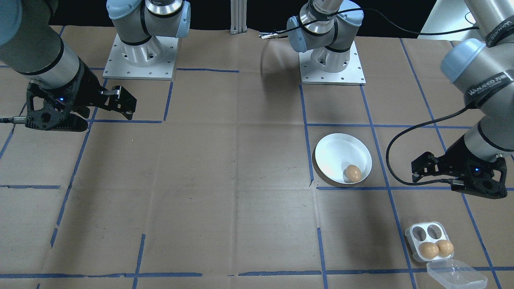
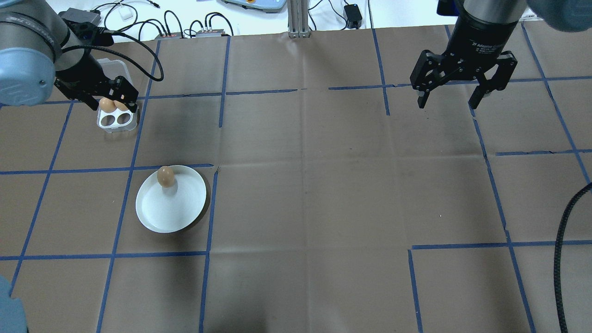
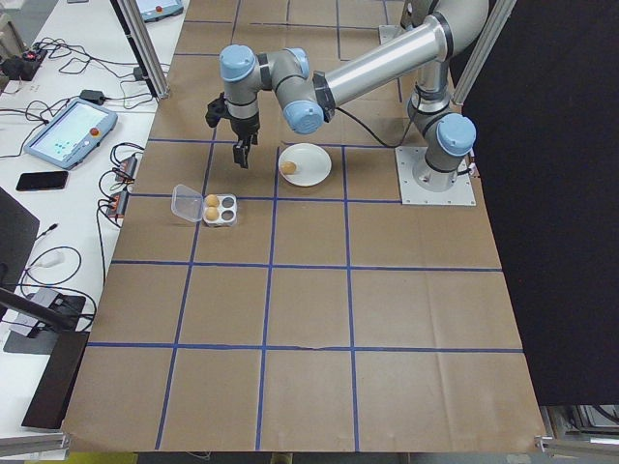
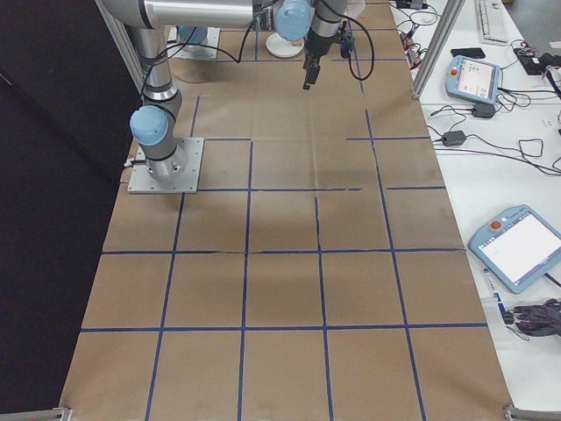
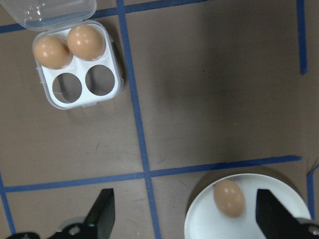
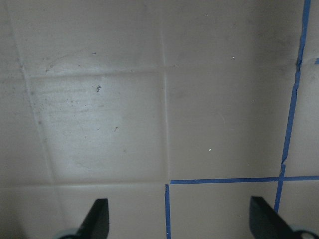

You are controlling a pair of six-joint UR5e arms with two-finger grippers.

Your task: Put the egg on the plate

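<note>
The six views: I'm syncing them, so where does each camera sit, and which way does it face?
Front-facing: opposite the robot, looking down; both arms and bases.
Overhead: behind the robot; right gripper, plate.
Exterior left: left table end; left arm at the top.
Exterior right: right table end; right arm at the top.
Left wrist: downward; left gripper, egg tray.
Right wrist: downward; fingertips, bare table.
Shared: front-facing and overhead both show the egg on the plate.

— How is the table covered?
— It is viewed steeply from behind, across, and both ends.

— And up close?
— The round white shallow plate point(image 5: 249, 219) below the left gripper point(image 5: 183, 215) is shared with the overhead view.
</note>
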